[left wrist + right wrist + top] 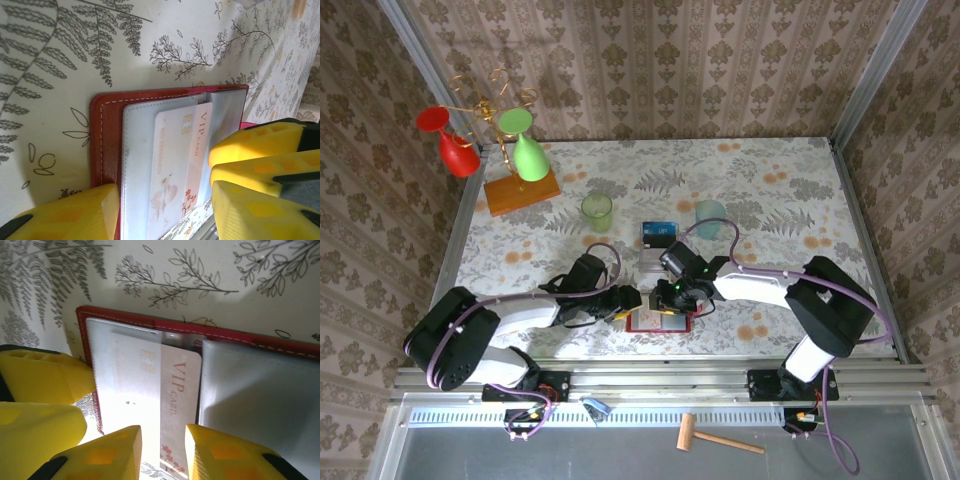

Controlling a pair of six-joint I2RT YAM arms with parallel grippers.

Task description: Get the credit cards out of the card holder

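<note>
"VIP CARD" reads in red letters down the pale pink credit card [176, 390], on the half showing past the clear pocket [125, 370] of the red card holder [235, 336]. The left wrist view shows it too; the finer print beside it is unreadable.

The top view is bright, even and sharp, with soft shadows on the table [770, 190]. In the wrist views, glare whitens the clear pocket of the card holder [260, 400], the near yellow fingers [225, 455] are blurred, and dark shadow lies beside them.
</note>
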